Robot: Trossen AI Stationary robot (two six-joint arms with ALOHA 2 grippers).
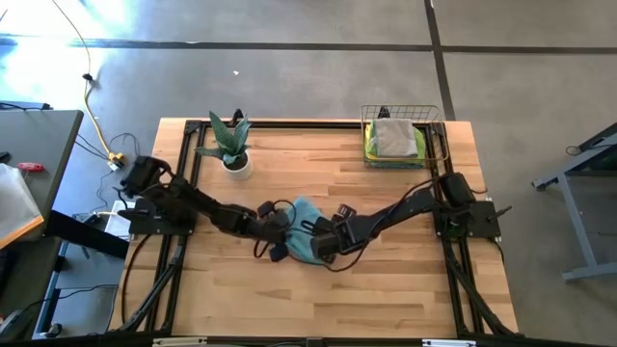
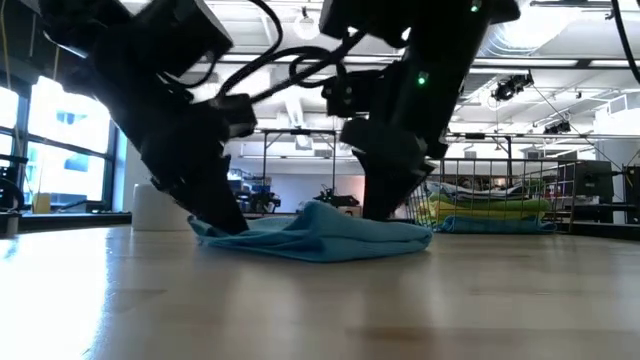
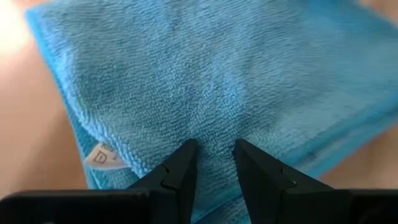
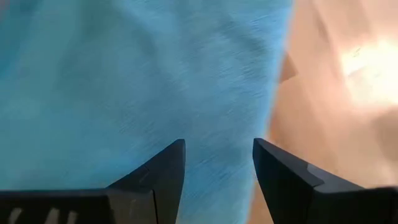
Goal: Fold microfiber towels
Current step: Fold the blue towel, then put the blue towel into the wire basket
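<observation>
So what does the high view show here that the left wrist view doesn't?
Only the high view shows the whole wooden table, both arms meeting at its middle, the right pincer, the potted plant, and the wire basket holding a grey towel on lime green ones. Only the left wrist view shows the white tag at the cloth's edge and the gap between the left pincer's fingers. Both share the teal-blue towel and that left pincer on it.
</observation>
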